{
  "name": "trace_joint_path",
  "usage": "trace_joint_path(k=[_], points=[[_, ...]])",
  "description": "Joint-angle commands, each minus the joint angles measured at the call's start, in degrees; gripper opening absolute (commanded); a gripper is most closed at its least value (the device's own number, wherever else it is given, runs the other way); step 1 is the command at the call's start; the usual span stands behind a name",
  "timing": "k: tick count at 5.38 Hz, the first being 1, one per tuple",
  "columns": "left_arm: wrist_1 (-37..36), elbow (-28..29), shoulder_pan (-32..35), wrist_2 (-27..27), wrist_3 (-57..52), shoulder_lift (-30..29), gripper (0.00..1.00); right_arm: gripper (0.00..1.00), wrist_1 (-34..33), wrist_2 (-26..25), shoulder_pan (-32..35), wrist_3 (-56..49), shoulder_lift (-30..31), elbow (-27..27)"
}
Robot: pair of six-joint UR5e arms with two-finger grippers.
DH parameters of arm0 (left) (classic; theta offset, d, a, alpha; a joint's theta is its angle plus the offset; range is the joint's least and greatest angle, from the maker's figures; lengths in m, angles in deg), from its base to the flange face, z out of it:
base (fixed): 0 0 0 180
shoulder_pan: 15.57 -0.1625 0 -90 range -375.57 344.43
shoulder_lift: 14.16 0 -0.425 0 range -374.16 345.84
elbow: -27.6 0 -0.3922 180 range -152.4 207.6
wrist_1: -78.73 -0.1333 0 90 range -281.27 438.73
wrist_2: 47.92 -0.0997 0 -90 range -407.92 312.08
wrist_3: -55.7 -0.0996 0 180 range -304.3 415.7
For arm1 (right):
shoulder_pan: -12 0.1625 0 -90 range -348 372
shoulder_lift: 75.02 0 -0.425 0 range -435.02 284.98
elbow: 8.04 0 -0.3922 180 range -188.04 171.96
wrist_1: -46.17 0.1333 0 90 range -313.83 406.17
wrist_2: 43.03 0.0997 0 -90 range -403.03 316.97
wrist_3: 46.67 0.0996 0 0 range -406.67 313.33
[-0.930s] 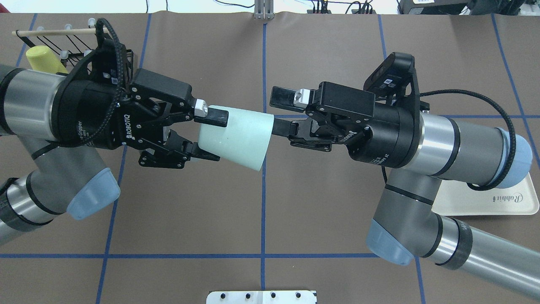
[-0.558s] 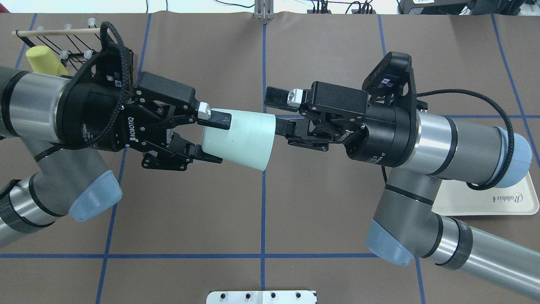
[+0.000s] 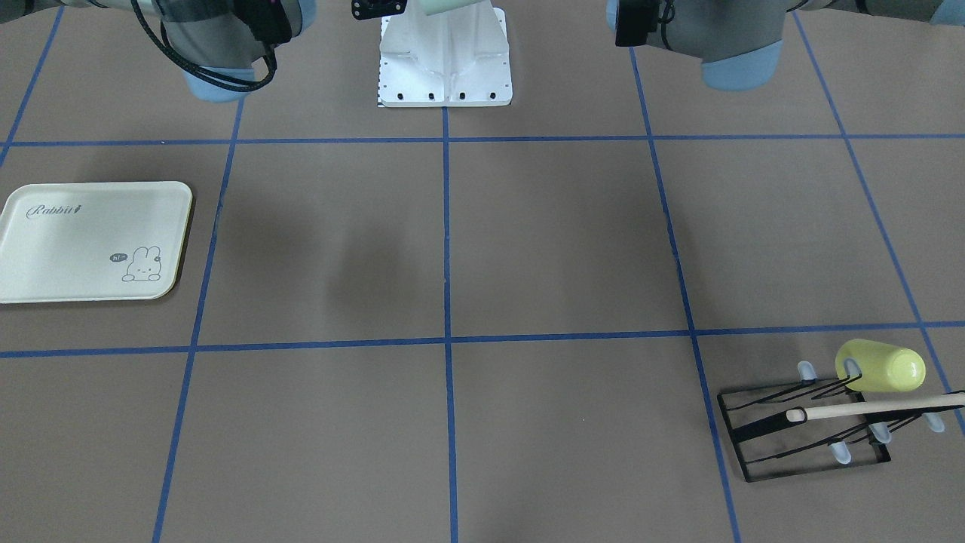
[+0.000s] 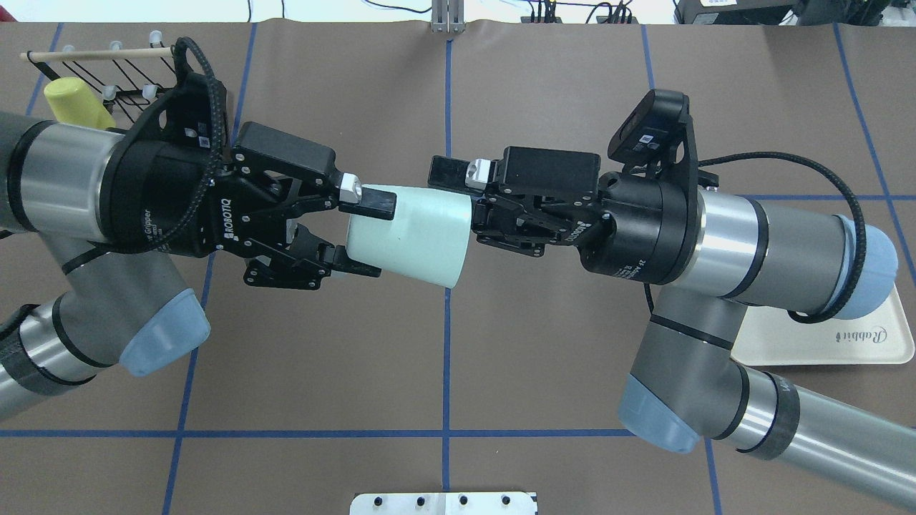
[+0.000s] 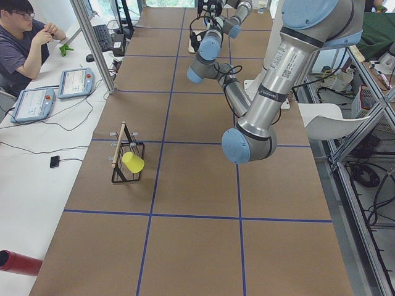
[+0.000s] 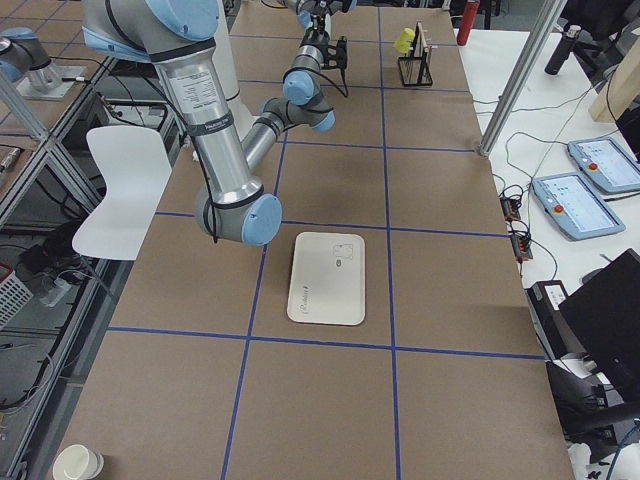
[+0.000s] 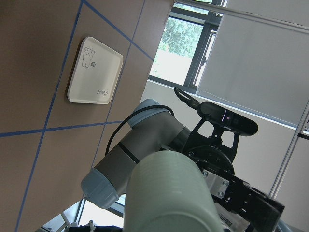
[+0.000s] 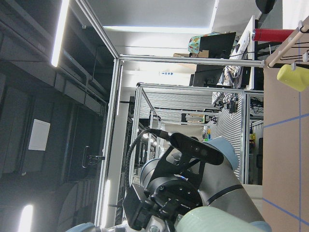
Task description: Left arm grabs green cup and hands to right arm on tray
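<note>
The pale mint-green cup (image 4: 411,232) lies on its side in the air above the table's middle, mouth towards the right arm. My left gripper (image 4: 383,237) is shut on its base end. My right gripper (image 4: 452,193) is open at the cup's mouth: its upper finger (image 4: 447,172) lies outside over the rim, and its lower finger is hidden inside the cup. The cup fills the bottom of the left wrist view (image 7: 169,193) and shows at the bottom of the right wrist view (image 8: 222,220). The cream tray (image 4: 859,343) lies at the right, partly under the right arm, and holds nothing in the front view (image 3: 75,241).
A black wire rack (image 3: 799,434) with a wooden rod stands at the far left, holding a yellow-green cup (image 4: 71,100). The white robot base plate (image 3: 445,60) is at the near middle edge. An operator sits beside the table in the left view (image 5: 24,37).
My right gripper has moved left to the cup, so its lower finger now goes into the mouth and its upper finger overlaps the rim. My left gripper has shifted slightly right with the cup.
</note>
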Motion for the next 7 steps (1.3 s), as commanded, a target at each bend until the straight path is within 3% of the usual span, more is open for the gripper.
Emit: trace_joint_path(k=[1,2,3,6,7], points=[[0.00,0.00,0.00,0.07,-0.06,-0.01,0.01,0.00,-0.11,0.23,-0.16,-0.06,0.24,-0.01],[-0.09,-0.08,0.00,0.07,-0.23,-0.79,0.64,0.00,-0.46,0.24,-0.16,-0.15,0.25,-0.01],[-0.09,-0.08,0.17,0.24,-1.54,-1.32,1.00,0.00,-4.20,0.15,0.01,0.02,0.33,-1.22],[0.09,1.75,0.79,0.86,-5.51,-0.27,1.00,0.00,-4.24,0.24,2.46,0.55,1.65,-2.90],[0.00,1.94,0.96,1.12,-5.51,0.08,1.00,0.00,-4.33,0.06,4.21,0.73,4.61,-2.91]])
